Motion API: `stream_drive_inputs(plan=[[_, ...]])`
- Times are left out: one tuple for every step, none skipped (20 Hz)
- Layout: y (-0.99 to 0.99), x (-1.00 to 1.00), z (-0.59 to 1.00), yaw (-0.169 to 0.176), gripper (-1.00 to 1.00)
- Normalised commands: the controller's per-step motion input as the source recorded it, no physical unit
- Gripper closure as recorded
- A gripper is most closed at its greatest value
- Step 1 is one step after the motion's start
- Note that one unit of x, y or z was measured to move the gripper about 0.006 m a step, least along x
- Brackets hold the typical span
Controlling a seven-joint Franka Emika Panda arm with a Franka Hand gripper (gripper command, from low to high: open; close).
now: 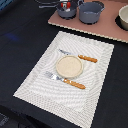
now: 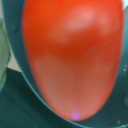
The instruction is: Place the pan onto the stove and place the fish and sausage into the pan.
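The small grey-blue pan [image 1: 66, 12] sits on the pinkish-brown stove [image 1: 102, 27] at its end on the exterior view's left, with its thin dark handle [image 1: 46, 6] pointing off the board. The red sausage [image 1: 64, 6] is in the pan and fills the wrist view [image 2: 70, 55], with the pan's rim [image 2: 30, 87] curving around it. My gripper [image 1: 65, 3] is right over the pan, cut off by the frame edge. Its fingers do not show in the wrist view. A pale shape [image 2: 3, 50] at the pan's side may be the fish; I cannot tell.
A larger grey pot [image 1: 91, 12] stands on the stove beside the pan. A pale round vessel [image 1: 123, 18] is at the stove's other end. A striped placemat [image 1: 67, 70] holds a tan plate [image 1: 68, 66] and orange-handled cutlery [image 1: 88, 59].
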Motion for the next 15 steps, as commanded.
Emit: stream_drive_inputs(plan=[[0.21,0.04,1.0,-0.043,-1.0],[0.18,0.04,1.0,-0.032,-1.0],[0.17,0.02,1.0,-0.023,-1.0],[0.15,0.0,1.0,-0.018,-1.0],[0.13,0.0,1.0,-0.011,-1.0],[0.12,0.0,1.0,-0.006,-1.0],[0.14,0.01,1.0,-0.002,-1.0],[0.13,0.01,1.0,0.0,-1.0],[0.13,0.02,1.0,0.0,-1.0],[0.12,0.0,1.0,-0.009,-1.0],[0.07,0.0,0.81,-0.023,-1.0],[0.1,-0.02,0.62,-0.019,-1.0],[0.13,-0.1,0.5,-0.016,-1.0],[0.21,-0.17,0.37,-0.001,-1.0],[0.41,-0.26,0.32,0.0,-1.0]])
